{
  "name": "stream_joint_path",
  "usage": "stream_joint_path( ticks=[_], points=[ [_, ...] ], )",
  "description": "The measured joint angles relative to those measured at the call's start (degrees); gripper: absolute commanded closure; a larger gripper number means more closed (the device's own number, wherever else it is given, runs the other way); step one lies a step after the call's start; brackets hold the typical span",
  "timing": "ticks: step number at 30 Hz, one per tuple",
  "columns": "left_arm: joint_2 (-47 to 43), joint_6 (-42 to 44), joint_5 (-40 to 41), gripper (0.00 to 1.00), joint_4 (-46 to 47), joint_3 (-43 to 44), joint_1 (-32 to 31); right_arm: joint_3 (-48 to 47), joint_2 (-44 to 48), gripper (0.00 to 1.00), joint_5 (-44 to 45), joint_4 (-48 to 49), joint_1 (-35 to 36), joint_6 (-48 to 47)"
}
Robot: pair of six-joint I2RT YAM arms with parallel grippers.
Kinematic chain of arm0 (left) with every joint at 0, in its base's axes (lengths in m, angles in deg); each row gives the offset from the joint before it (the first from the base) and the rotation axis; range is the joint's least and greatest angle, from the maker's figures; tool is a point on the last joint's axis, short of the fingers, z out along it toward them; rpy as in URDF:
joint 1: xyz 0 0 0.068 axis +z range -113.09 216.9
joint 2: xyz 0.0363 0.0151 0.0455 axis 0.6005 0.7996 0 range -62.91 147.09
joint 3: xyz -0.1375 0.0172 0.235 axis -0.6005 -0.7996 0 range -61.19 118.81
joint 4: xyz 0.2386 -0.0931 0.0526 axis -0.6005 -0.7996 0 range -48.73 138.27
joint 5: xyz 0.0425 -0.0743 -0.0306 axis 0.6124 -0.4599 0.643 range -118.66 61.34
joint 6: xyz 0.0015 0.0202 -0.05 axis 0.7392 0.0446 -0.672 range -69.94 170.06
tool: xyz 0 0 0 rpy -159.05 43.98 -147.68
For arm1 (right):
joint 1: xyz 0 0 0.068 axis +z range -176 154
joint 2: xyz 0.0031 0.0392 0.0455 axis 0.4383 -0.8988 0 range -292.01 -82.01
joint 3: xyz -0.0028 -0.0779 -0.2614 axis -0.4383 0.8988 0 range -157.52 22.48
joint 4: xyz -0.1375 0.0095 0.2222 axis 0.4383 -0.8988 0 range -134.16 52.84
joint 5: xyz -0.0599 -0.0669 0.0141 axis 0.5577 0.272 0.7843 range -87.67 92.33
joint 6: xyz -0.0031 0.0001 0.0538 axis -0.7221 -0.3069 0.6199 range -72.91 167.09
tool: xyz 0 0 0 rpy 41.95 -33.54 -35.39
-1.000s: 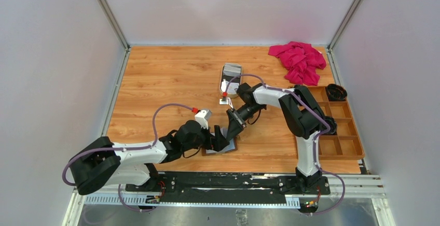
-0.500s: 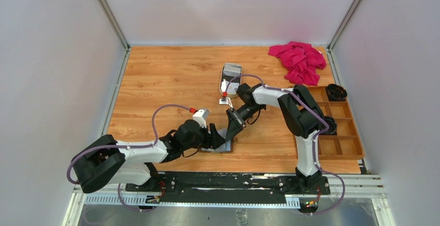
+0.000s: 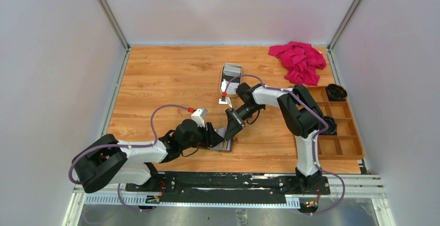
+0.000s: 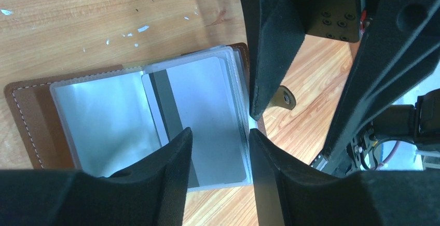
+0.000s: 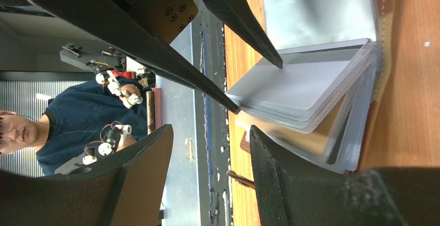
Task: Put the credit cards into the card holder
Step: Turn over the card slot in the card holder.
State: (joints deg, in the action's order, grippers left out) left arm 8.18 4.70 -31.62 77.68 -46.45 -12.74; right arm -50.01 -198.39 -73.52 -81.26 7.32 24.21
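1. Holder [image 4: 23, 107] lies open and flat by the near edge of the tabletop [image 3: 155, 81], about mid-width. Spare cards [image 3: 232, 73] sit stacked mid-table, well apart.
2. Step in hand (my reading): seating one card [image 4: 207, 107], dark stripe up, in the top clear sleeve on the snap tab [image 4: 284, 97] side. It looks mostly inside the sleeve outline; full seating unclear.
3. Left gripper [image 4: 220, 133]: jaws part open, straddling the card's edge. Cannot tell whether they clamp it.
4. Right gripper [image 5: 210, 132]: jaws wide, nothing between them. One finger stands just beside the holder's edge by the tab.
5. To do it well:
   - The pages fan up off the cover, so keep the card flat to its own sleeve and push straight, not down.
   - Brace the cover with the right finger so the holder cannot slide.
   - Let go only once the card's edge is inside the sleeve mouth.
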Motion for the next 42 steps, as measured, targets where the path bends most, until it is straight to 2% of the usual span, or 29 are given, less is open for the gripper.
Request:
stream_joint_path(
  ticks=[6,11,18,22,29,35,42],
  points=[
    [-0.22,-0.07,-1.05,0.39,0.57,-0.87,0.46,0.0,-0.72,0.4,1.03,3.39,0.0,3.61],
    [-1.2,0.31,-1.4,0.35,0.52,-1.75,0.59,0.0,-0.72,0.4,1.79,6.21,0.0,6.19],
    [-2.34,2.05,-2.71,0.14,0.48,-2.16,0.79,-0.39,-0.76,0.4,2.19,9.35,0.0,9.77],
    [-4.5,3.48,-3.45,0.09,0.44,-2.34,0.79,-1.68,-0.83,0.4,1.49,11.63,0.0,12.7],
    [-6.71,4.11,-1.66,0.12,-0.42,-2.49,0.79,-2.08,-1.86,0.43,-0.44,18.84,1.29,22.03],
    [-4.2,3.13,1.25,0.27,-2.71,-2.49,0.79,-2.08,-4.17,0.45,-1.03,26.34,4.28,32.54],
    [-4.72,1.51,3.87,0.36,-5.35,-2.49,0.76,-0.96,-4.35,0.46,-0.39,33.07,5.03,38.97]
  ],
)
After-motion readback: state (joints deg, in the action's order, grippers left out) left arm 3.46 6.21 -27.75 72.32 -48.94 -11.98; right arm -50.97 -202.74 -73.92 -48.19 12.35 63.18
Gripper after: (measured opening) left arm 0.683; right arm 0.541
